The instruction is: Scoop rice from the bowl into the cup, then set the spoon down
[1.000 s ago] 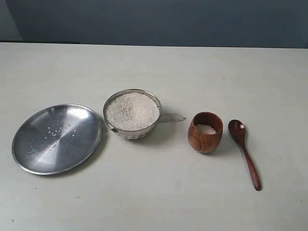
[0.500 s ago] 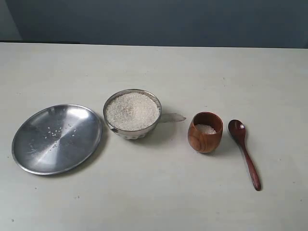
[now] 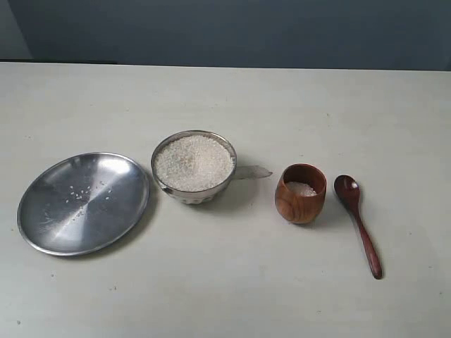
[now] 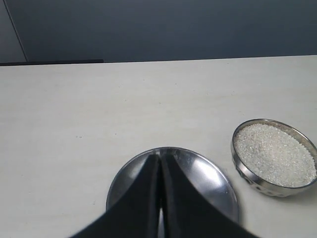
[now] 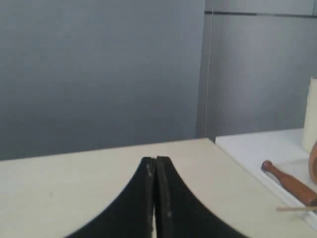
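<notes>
The steel bowl (image 3: 194, 167) stands mid-table, filled with rice (image 3: 194, 162); it also shows in the left wrist view as bowl (image 4: 274, 157). To its right stands the wooden cup (image 3: 301, 193) with a little rice (image 3: 301, 189) inside. The wooden spoon (image 3: 358, 222) lies flat on the table right of the cup, scoop towards the back. Neither gripper appears in the exterior view. My left gripper (image 4: 159, 155) is shut and empty above the steel plate. My right gripper (image 5: 156, 159) is shut and empty over bare table.
A wide shallow steel plate (image 3: 82, 202) with a few stray grains lies left of the bowl. A small flat metal piece (image 3: 252, 172) pokes out beside the bowl. In the right wrist view a second white surface (image 5: 277, 148) holds a wooden stick (image 5: 290, 182).
</notes>
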You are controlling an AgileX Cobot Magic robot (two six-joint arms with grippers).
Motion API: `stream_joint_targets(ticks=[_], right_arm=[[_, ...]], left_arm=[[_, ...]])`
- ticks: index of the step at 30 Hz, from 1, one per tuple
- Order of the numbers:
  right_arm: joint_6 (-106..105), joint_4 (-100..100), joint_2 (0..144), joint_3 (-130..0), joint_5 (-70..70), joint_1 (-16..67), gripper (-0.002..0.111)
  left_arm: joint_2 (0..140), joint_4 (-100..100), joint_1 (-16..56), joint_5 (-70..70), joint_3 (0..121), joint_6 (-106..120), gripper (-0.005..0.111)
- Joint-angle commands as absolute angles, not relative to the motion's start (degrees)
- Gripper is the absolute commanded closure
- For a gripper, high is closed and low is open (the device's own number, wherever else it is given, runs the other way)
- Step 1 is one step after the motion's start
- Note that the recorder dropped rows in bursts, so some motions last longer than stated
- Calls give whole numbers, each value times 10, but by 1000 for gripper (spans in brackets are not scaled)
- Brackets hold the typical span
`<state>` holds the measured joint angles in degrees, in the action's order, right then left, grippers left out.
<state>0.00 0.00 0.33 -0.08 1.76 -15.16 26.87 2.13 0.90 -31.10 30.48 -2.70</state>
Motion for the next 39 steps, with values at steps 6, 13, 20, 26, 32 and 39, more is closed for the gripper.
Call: stream_joint_targets(ticks=[6, 13, 20, 26, 32, 39], right_arm=[[9, 90, 0, 0, -182, -144, 109], [182, 105, 0, 0, -271, -125, 109], [231, 51, 0, -46, -243, -125, 109], [239, 0, 9, -163, -61, -103, 109], [225, -134, 97, -251, 102, 24, 109], [81, -88, 266, -268, 256, 125, 109]], left_arm=[[271, 4, 13, -308, 308, -25, 106], [271, 4, 13, -308, 308, -25, 106], [271, 4, 13, -308, 308, -25, 106], [271, 4, 13, -308, 308, -25, 106], [271, 4, 13, -308, 308, -25, 106], [271, 4, 13, -308, 308, -25, 106]])
